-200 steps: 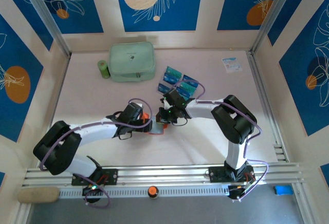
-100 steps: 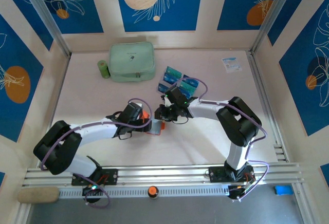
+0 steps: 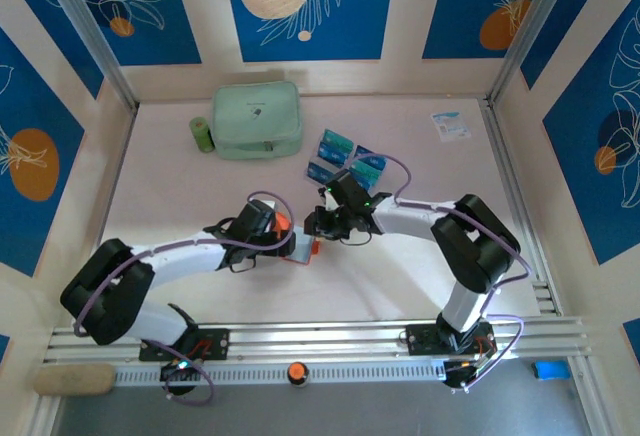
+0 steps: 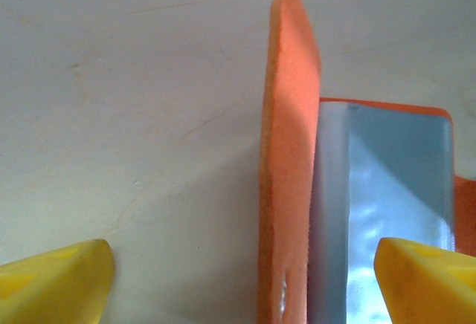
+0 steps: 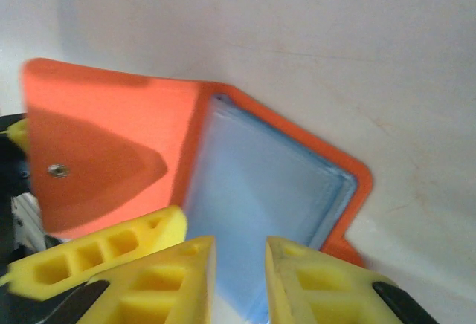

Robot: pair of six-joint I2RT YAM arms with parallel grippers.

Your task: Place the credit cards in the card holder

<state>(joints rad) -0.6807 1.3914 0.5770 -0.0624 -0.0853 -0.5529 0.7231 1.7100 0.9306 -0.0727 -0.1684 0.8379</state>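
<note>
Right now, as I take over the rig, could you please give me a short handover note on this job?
Left gripper: open, straddling the card holder's raised flap.
Right gripper: slightly open over the holder's pocket.
Done: no card seated inside yet.
Left: the credit cards, clustered on the table beyond the arms.

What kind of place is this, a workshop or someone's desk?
Probably a robot practice booth, not a home desk: a pale tabletop boxed in by blue leaf-patterned wall panels, two white-and-black robot arms bolted to a metal rail, and props like a mint-green zip pouch.
</note>
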